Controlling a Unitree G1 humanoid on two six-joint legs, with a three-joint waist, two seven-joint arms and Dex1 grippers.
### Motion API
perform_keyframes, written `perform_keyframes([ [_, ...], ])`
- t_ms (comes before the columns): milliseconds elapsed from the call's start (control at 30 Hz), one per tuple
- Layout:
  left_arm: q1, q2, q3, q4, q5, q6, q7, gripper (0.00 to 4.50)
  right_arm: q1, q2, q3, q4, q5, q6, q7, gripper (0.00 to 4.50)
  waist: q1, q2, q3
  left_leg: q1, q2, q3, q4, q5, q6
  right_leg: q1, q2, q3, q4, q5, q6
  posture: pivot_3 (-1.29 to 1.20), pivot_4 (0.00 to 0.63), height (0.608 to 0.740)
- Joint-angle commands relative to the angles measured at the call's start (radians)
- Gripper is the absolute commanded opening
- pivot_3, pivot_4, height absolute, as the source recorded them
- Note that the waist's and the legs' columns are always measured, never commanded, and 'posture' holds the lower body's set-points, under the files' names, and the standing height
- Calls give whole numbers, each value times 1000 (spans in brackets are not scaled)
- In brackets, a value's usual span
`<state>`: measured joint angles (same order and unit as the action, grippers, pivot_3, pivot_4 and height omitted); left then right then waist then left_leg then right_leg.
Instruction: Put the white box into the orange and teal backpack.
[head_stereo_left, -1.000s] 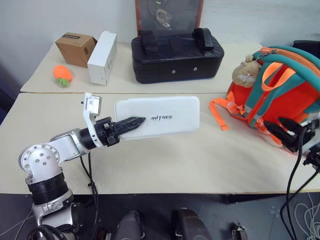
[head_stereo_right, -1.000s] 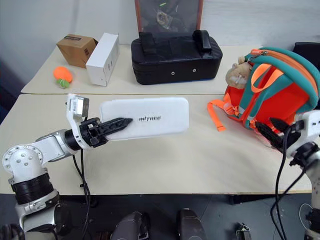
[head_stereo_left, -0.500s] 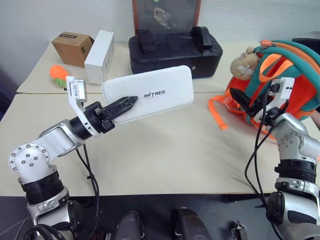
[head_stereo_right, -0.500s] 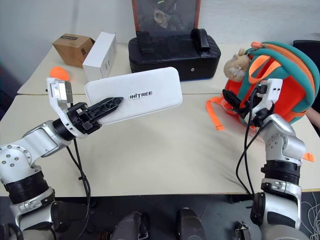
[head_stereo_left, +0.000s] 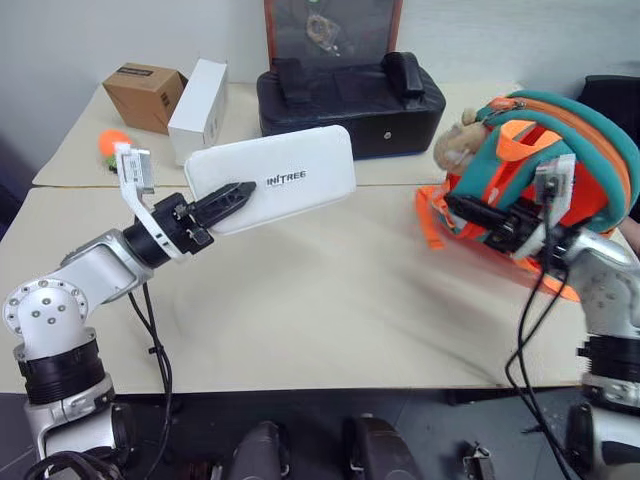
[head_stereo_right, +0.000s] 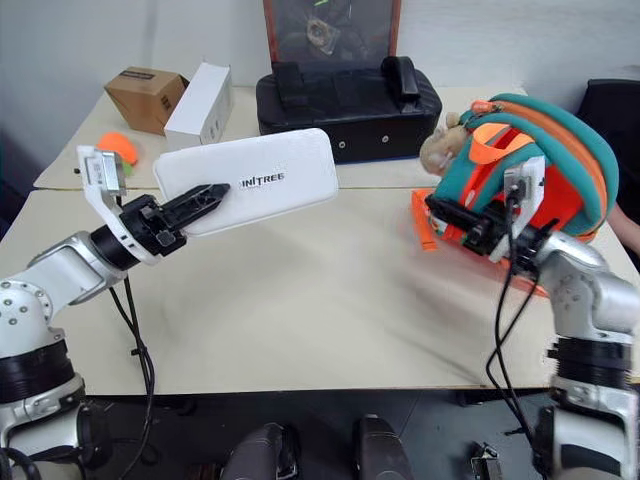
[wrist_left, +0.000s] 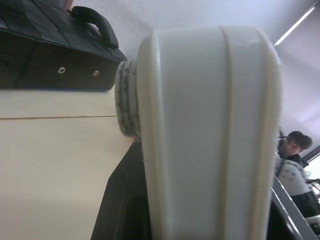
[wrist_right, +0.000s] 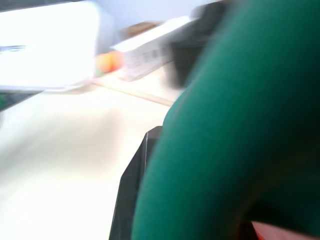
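The white box (head_stereo_left: 290, 180), a flat case with dark lettering, hangs above the table with one end tilted up. My left gripper (head_stereo_left: 235, 192) is shut on its near left end, and the box's end bulks large in the left wrist view (wrist_left: 210, 125). The orange and teal backpack (head_stereo_left: 570, 120) stands at the right of the table, leaning left, with a tan plush toy (head_stereo_left: 455, 145) at its front. My right gripper (head_stereo_left: 462, 208) is at the backpack's front left, its fingers closed on the teal edge (wrist_right: 240, 125).
A black padded case (head_stereo_left: 350, 95) sits at the back centre in front of a framed panel (head_stereo_left: 330, 25). A plain white carton (head_stereo_left: 197, 97), a brown cardboard box (head_stereo_left: 143, 95) and a small orange object (head_stereo_left: 112, 143) stand at the back left. A person (wrist_left: 292, 145) is at the right side.
My right gripper swung left onto the backpack and closed on its edge; the backpack shifted and tipped left. My left gripper lifted the white box and carried it left.
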<state>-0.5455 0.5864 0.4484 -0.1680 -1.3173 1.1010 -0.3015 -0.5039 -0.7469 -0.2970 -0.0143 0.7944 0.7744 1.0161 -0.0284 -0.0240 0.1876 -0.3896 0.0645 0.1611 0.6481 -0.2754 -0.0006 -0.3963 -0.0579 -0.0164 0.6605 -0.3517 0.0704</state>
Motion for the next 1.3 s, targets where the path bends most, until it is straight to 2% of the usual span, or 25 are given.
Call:
perform_keyframes([
  [33,-61,49,-1,5,28,-56,-79,1232,60,-166,-36,-211,225,185,232,26,1,0,0,0,0,0,0,0,0,0,0,0,-1,0,0,0,150,740],
  [167,-100,81,-27,35,66,-79,-156,1232,59,-249,-104,-275,421,303,253,26,-5,-1,1,0,0,0,-1,-1,0,1,0,0,-3,0,0,0,150,740],
  [267,-134,83,-44,26,48,-78,-223,1232,70,-286,-125,-311,483,330,273,26,-2,-2,1,0,0,0,0,-1,1,1,0,0,-2,0,0,0,150,740],
  [400,-140,97,-95,-12,69,-82,-334,1232,107,-289,-95,-305,435,299,268,26,1,-4,2,0,0,-1,0,-1,1,1,-1,0,-2,0,0,0,150,740],
  [600,-119,177,-288,-10,309,-206,-567,1232,211,-269,-20,-288,278,192,288,26,1,-4,2,-1,-1,0,0,-1,2,1,-1,-1,-4,0,0,0,150,740],
  [700,-139,199,-385,20,454,-312,-656,1232,222,-249,2,-279,254,169,280,26,2,-4,2,0,-1,-1,1,-1,2,2,-1,-1,-4,0,0,0,150,740],
  [767,-156,202,-424,40,500,-343,-710,1232,223,-239,12,-275,244,159,278,26,3,-4,2,0,-1,-1,1,-1,2,2,-1,-1,-4,0,0,0,150,740],
  [900,-247,178,-503,97,583,-402,-809,1232,231,-224,48,-283,192,119,278,26,5,-4,2,-1,-1,-1,1,-1,3,2,-2,-1,-4,0,0,0,150,740],
  [1100,-372,80,-626,195,730,-470,-859,1232,244,-230,82,-318,157,73,315,26,8,-4,2,-1,-1,-1,2,-2,3,2,-2,-1,-4,0,0,0,150,740],
  [1300,-397,-120,-714,248,862,-545,-762,1232,234,-220,99,-359,172,69,304,26,13,-4,2,-1,-1,-1,3,-2,4,3,-2,-1,-3,0,1,0,150,740],
])
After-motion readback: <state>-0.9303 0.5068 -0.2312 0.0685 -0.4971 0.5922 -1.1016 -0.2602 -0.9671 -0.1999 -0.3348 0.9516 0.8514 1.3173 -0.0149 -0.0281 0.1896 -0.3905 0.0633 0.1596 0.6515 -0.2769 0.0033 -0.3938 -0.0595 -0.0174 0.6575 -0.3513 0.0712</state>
